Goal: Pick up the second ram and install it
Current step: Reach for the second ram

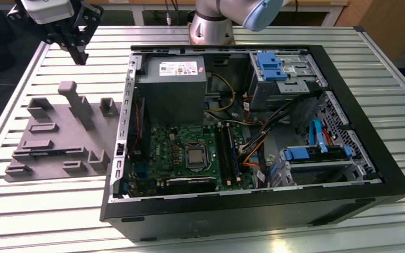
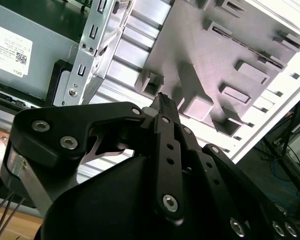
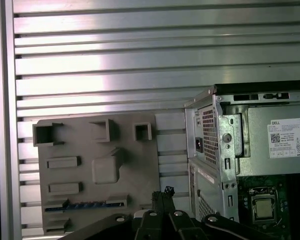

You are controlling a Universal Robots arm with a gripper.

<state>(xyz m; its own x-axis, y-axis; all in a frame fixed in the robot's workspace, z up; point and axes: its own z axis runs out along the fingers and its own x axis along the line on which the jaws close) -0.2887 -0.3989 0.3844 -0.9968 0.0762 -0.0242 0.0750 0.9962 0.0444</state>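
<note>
Hovering by grey tray (image 3: 135, 170), jaws pinched together (empty); second ram (image 3: 85, 205) slotted in it

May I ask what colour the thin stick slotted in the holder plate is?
Blue; the thin circuit-board stick shows best in the first wrist view.

Holder plate (image 1: 55, 142) sat on table (image 1: 48, 211), exterior view's left of case (image 1: 259, 216); second ram (image 3: 85, 205) lay slotted in plate. Motherboard (image 1: 167, 153) sat inside case.
</note>
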